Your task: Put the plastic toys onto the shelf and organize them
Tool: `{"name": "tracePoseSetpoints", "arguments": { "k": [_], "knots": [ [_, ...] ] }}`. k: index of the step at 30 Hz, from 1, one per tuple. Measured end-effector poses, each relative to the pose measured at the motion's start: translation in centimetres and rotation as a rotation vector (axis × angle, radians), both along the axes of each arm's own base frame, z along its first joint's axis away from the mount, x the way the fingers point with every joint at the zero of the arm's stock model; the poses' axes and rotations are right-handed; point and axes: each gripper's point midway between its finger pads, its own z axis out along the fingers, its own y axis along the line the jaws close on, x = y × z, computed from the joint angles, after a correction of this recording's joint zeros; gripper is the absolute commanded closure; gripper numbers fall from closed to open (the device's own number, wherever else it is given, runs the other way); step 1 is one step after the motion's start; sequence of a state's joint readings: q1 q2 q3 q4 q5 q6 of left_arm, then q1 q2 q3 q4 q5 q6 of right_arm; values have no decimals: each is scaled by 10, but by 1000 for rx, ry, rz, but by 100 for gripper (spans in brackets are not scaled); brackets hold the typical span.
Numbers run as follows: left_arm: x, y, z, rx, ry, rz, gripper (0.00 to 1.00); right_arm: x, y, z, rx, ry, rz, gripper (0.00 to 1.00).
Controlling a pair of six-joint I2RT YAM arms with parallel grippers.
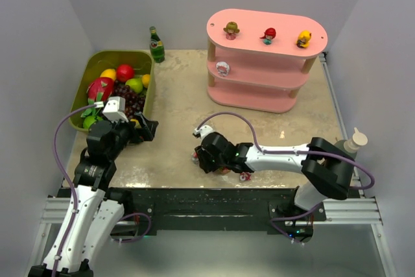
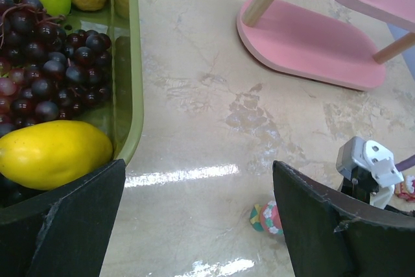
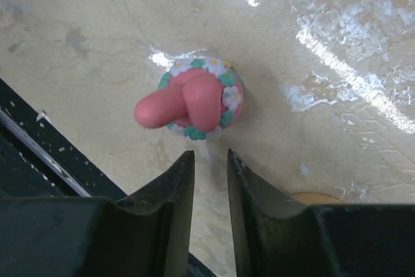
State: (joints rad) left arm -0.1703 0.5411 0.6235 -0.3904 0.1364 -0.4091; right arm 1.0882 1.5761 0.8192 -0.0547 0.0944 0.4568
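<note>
A: Right gripper (image 3: 211, 160), state?
B: Jaws parted by a narrow slit with nothing between them, so it is empty. Left gripper (image 2: 198, 167) is spread wide and also empty, beside the green bin (image 2: 133, 63) at the left of the top view.
A: Target position?
B: The pink flower-wreathed toy (image 3: 194, 102) lies on the table (image 3: 97, 17) just beyond the right fingertips, slightly left of the gap, not touching. Its long axis runs left-right in the wrist frame, along the closing direction.
A: Implication?
B: It probably needs wider jaws or a wrist roll, then a short advance. The right arm is clearly nearer. The shelf (image 1: 259, 47) sits upper right in the top view, well apart.
</note>
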Motion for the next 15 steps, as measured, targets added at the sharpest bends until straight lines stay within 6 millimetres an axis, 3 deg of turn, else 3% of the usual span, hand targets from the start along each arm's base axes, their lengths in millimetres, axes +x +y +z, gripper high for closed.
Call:
{"name": "tracePoseSetpoints", "arguments": {
  "k": [4,7,15],
  "knots": [
    [0,0,0,1,1,2,0,-12,0,7,-20,-34,47,29],
    [0,0,0,1,1,2,1,-15,4,17,-10,-75,86,20],
    [0,0,0,1,1,2,1,4,13,25,-14,-220,129,17]
  ]
}}
